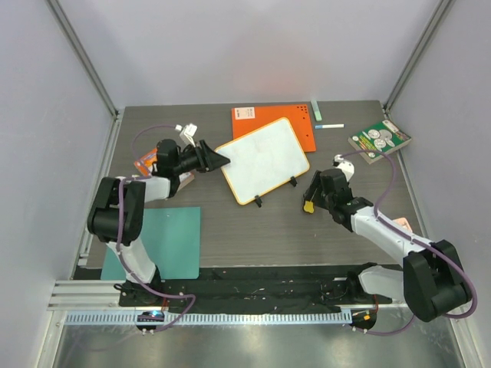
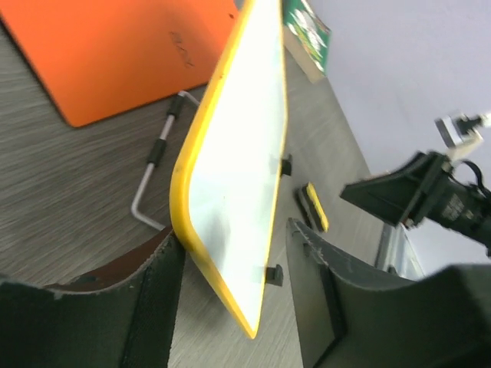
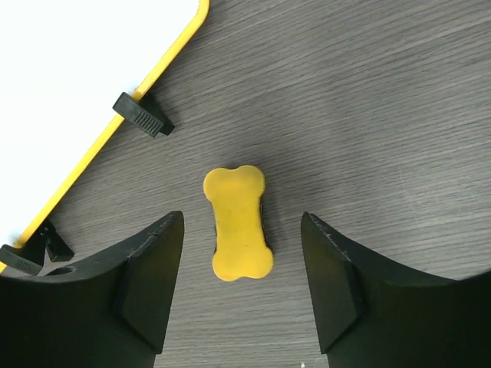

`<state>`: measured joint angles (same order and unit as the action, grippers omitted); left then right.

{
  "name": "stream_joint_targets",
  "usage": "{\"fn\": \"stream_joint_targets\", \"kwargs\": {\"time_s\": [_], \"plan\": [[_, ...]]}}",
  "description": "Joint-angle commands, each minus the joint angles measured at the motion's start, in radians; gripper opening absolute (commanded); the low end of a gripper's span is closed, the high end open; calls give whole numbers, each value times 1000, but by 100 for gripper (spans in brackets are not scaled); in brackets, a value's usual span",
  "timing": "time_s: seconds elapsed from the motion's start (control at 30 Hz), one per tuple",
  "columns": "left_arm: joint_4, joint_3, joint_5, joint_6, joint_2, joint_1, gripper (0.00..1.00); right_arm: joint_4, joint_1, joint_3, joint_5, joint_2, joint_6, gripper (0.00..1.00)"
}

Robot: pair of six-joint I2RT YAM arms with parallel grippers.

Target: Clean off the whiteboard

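As viewed from above, find the whiteboard (image 1: 265, 161) toward the back middle of the table (image 1: 230, 230), turned askew, with its far corner over an orange book (image 1: 280, 121). Note a glossy white face with no marks visible, a thin orange-yellow rim, rounded corners and two small black feet (image 1: 258, 202) on the near long edge. Cannot tell from overhead whether it lies flat or sits propped.

From the left wrist, see the board nearly edge-on, set between the fingers of the left gripper (image 2: 234, 234). Record jaws spread, with a clear gap on one side and no pinch evident; cannot tell whether the other finger touches the rim. See in this view only a bent metal rod (image 2: 153, 172) with a black sleeve, just beside the board's back face.

From the right wrist, see the right gripper (image 3: 239, 221) with jaws spread astride a yellow bone-shaped eraser (image 3: 238, 241), clear of both fingers and lying on the wood-grain surface near the board's footed edge. Note here the ridged black clips of the feet, a detail lost overhead.

Find in the overhead view a green book (image 1: 380, 140) at far right and, only there, a teal mat (image 1: 165, 241) at near left.
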<state>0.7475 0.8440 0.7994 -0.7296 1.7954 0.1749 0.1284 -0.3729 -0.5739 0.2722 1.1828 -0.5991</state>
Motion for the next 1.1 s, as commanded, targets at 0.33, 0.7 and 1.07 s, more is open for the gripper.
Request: {"fn": "stream_joint_targets", "kwargs": {"time_s": [0.33,0.7,1.07], "plan": [[-413,-63,-514,192,-353,18,66,10,-1,8,7,-74,-1,93],[-680,-26,-609,273,-534,361,0,31,-1,6,28,-124,9,94],[-521,-98,-626,171,-300,610,0,60,-3,-11,53,-149,-2,100]]}}
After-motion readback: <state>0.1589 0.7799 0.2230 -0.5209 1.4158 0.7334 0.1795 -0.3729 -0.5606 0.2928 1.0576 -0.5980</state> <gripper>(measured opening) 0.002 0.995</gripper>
